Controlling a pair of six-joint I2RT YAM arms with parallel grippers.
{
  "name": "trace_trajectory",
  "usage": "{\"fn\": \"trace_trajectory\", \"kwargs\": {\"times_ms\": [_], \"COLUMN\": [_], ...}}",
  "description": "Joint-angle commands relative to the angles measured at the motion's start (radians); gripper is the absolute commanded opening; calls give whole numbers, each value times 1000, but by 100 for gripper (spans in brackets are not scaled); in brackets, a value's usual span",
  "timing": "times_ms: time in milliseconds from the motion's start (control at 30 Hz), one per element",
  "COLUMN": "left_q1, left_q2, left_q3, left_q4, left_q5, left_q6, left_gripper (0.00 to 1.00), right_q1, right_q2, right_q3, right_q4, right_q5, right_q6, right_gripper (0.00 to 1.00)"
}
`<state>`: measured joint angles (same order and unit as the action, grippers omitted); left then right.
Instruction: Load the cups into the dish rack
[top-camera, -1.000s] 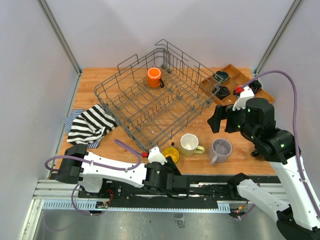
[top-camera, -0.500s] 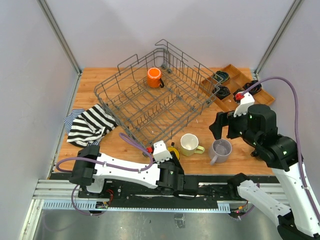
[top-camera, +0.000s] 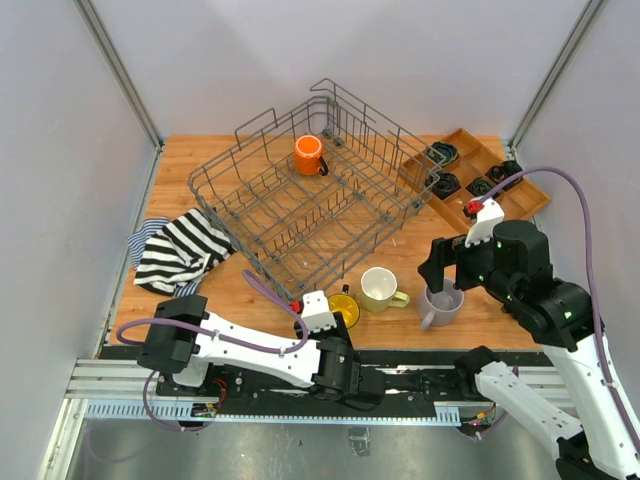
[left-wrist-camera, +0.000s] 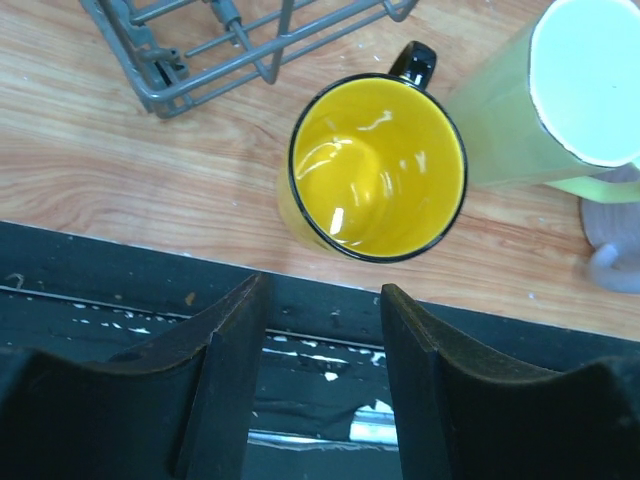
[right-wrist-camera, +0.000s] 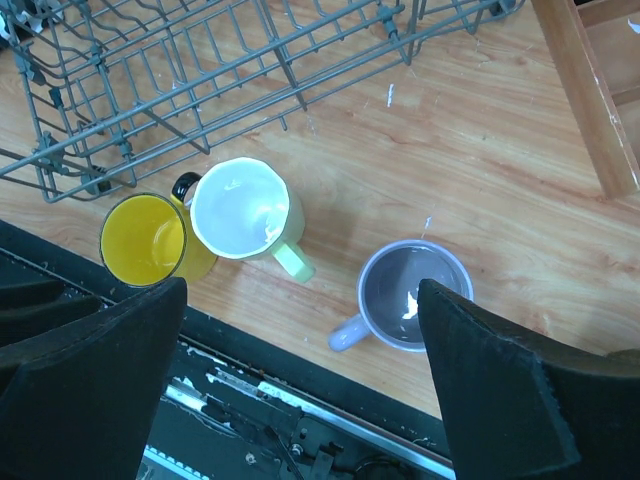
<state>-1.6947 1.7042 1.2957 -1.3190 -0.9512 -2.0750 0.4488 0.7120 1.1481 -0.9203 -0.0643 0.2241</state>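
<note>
**A:** The right hand (top-camera: 443, 278) has dropped since a second ago. It's still well above the lavender mug (right-wrist-camera: 412, 295), spread wide and holding nothing.

**B:** And the left hand (left-wrist-camera: 322, 310)?

**A:** It's shifted too. Its fingers are parted and empty, just short of the yellow mug (left-wrist-camera: 375, 170), which stands off the near corner of the dish rack (top-camera: 300, 215).

**B:** The cream mug (right-wrist-camera: 245, 210) is right beside it, and the lavender one is farther from the rack. Only the orange mug (top-camera: 308, 153) is inside, at the rack's far side.

**A:** Here's the risk, I'd say. A finger could land on the lavender rim and tip the mug over on the worktop (right-wrist-camera: 480, 150). Or the left hand could shove yellow into cream.
</note>
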Motion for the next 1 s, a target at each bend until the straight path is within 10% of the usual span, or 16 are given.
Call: {"fn": "trace_trajectory", "kwargs": {"times_ms": [0,967], "left_q1": [-6,10], "left_q2": [-9,203], "left_q3": [-34,-54], "left_q4": [-46,-42], "left_q5": [-81,-277], "left_q6": [-484,-638], "left_gripper": [53,66], "right_q1": [-19,-18], "right_q2": [-23,-66], "right_q3": [-2,-32], "right_q4": [-37,-72], "right_q5": [-17,-5], "right_q6": [-16,-45], "right_gripper": [98,98]}}
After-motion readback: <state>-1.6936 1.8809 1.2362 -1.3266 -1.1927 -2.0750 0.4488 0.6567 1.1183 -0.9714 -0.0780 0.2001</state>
